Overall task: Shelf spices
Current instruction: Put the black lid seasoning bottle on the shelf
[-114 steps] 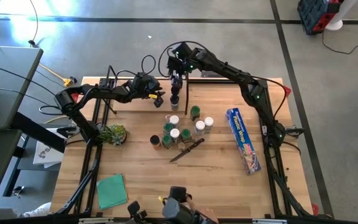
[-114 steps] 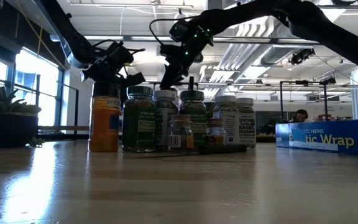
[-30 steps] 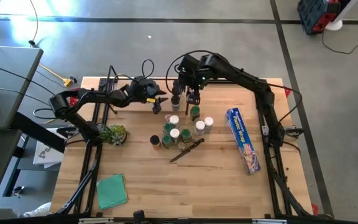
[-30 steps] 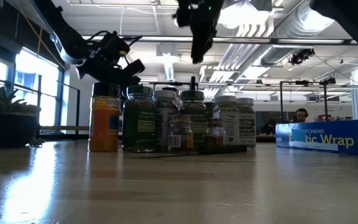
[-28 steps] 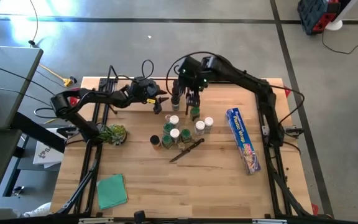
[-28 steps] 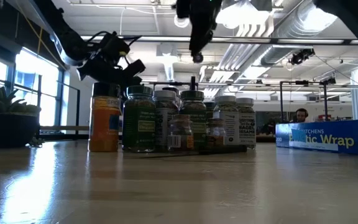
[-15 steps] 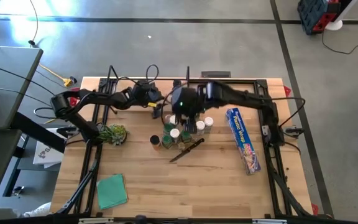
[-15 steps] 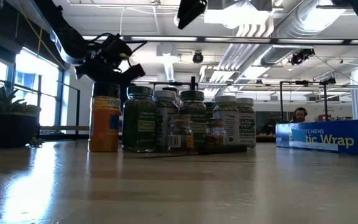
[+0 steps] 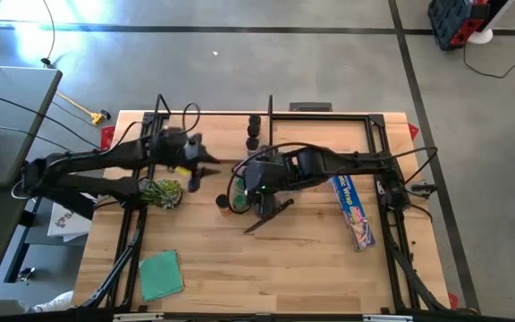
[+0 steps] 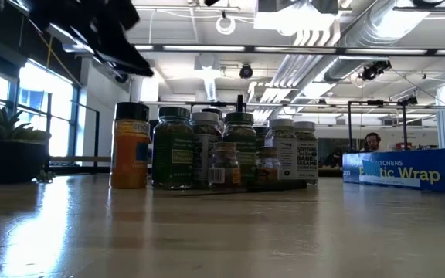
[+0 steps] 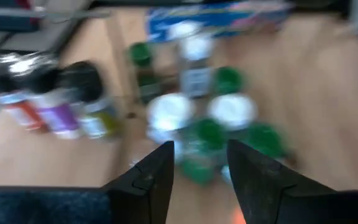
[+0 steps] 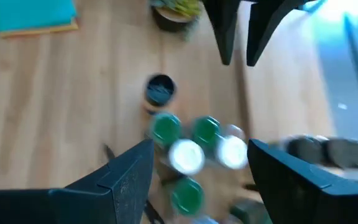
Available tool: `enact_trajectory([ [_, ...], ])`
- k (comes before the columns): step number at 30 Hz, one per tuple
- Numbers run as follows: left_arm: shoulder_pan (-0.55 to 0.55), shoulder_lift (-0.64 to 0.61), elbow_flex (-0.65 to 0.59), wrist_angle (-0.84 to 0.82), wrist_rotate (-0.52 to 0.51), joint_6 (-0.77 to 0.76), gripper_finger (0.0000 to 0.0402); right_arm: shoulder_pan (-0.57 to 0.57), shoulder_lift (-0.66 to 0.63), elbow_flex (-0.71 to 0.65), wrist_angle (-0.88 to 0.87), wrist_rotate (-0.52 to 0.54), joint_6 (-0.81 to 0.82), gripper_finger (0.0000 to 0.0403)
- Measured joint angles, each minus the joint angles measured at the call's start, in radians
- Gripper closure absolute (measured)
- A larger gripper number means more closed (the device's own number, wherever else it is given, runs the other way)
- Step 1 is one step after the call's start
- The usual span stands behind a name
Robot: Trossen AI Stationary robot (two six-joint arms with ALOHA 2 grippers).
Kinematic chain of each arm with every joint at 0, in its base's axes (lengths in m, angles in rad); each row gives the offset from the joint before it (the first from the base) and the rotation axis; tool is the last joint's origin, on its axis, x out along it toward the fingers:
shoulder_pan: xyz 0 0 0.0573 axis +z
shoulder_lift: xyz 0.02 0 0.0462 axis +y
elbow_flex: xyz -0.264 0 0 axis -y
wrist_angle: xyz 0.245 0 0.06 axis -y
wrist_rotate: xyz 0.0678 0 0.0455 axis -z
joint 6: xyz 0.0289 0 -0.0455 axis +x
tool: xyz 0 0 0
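Over the wooden table (image 9: 284, 259), both arms raised and reaching toward the middle. From the left side, the left gripper (image 9: 197, 172), in the air just beside the potted plant (image 9: 159, 191) and short of the spice cluster (image 10: 222, 150); fingers (image 11: 154, 180) apart, nothing between them, white and green caps visible through the gap in the left wrist view. From the right side, the right gripper (image 12: 201, 149), directly above the same cluster and hiding most of it in the high view; fingers spread wide, empty, with green and white caps below them and one dark-capped jar (image 12: 160, 89) a little apart from the rest. In the low view, the cluster upright on the table in a tight group: an orange jar with a black cap (image 10: 130, 150) at its left end, green-lidded and white-lidded jars shoulder to shoulder beside it, smaller jars in front. At the far edge, the shelf (image 9: 217, 130), a black upright rod at each end, and near its right end three black-capped jars (image 11: 42, 93) one behind another, well apart from the cluster. Near the cluster on the operator's side, a dark-handled knife (image 9: 271, 215), flat and slanted. To the right, a long blue wrap box (image 9: 351, 201). Near the front left corner, a teal cloth (image 9: 160, 273), flat and well apart from everything else.
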Motion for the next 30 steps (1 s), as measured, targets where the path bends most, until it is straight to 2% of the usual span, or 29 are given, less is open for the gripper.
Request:
enact_trajectory([
  [7,-0.328,-0.073,0.0,-0.135,-0.18,-0.193,0.0232,0.021,0.105,0.0,0.154,-0.119,-0.018,0.0148],
  [10,-0.453,-0.082,0.0,-0.211,-0.249,-0.288,0.0221,0.032,0.156,0.0,0.168,-0.117,-0.053,0.0148],
  [14,-0.599,-0.081,0.0,-0.282,-0.263,-0.435,0.0213,0.012,0.201,0.0,0.224,-0.096,-0.105,0.0148],
  [17,-0.695,-0.064,0.0,-0.283,-0.349,-0.496,0.0213,-0.012,0.233,0.0,0.284,-0.103,-0.164,0.0148],
  [21,-0.778,-0.029,0.0,-0.283,-0.457,-0.53,0.0213,-0.048,0.283,0.0,0.341,-0.153,-0.255,0.0146],
  [25,-0.817,-0.004,0.0,-0.28,-0.473,-0.533,0.0213,-0.081,0.324,0.0,0.378,-0.27,-0.282,0.0132],
  [30,-0.841,0.001,0.0,-0.282,-0.486,-0.548,0.0213,-0.119,0.334,0.0,0.382,-0.306,-0.332,0.0102],
])
